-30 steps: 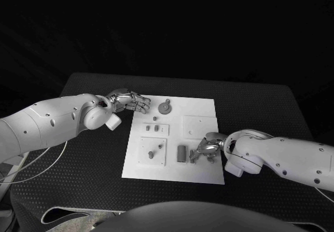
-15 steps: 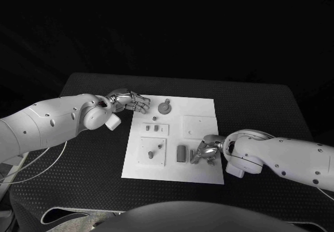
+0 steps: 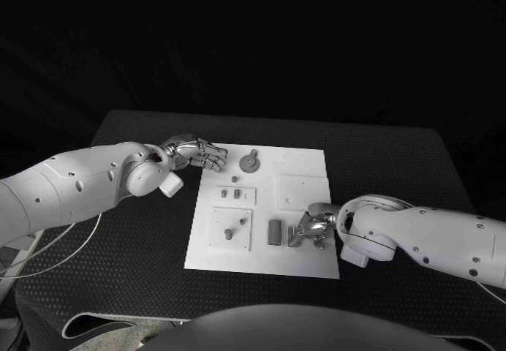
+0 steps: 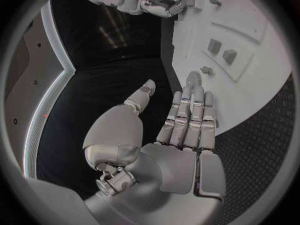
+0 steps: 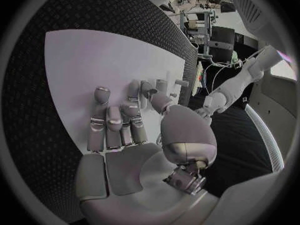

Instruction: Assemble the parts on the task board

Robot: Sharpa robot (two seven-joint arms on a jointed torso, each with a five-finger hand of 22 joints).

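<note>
The white task board (image 3: 308, 257) lies in the middle of the black table. On it are grey parts: a round disc (image 3: 250, 162) at the far edge, two small blocks (image 3: 231, 194), a peg (image 3: 229, 234) and two upright bars (image 3: 274, 232) near the front. My right hand (image 3: 316, 228) hovers over the board right beside the bars, fingers (image 5: 115, 122) stretched flat and thumb tip close to the small parts (image 5: 169, 84); nothing is clearly held. My left hand (image 3: 196, 153) hovers at the board's far left corner, fingers (image 4: 190, 117) straight and empty.
Black textured table (image 3: 126, 241) surrounds the board on all sides. A raised square plate (image 3: 300, 191) sits on the board's right half, just beyond my right hand. My left forearm (image 3: 74, 190) lies over the table's left side.
My right hand has barely moved. The left hand has not moved.
</note>
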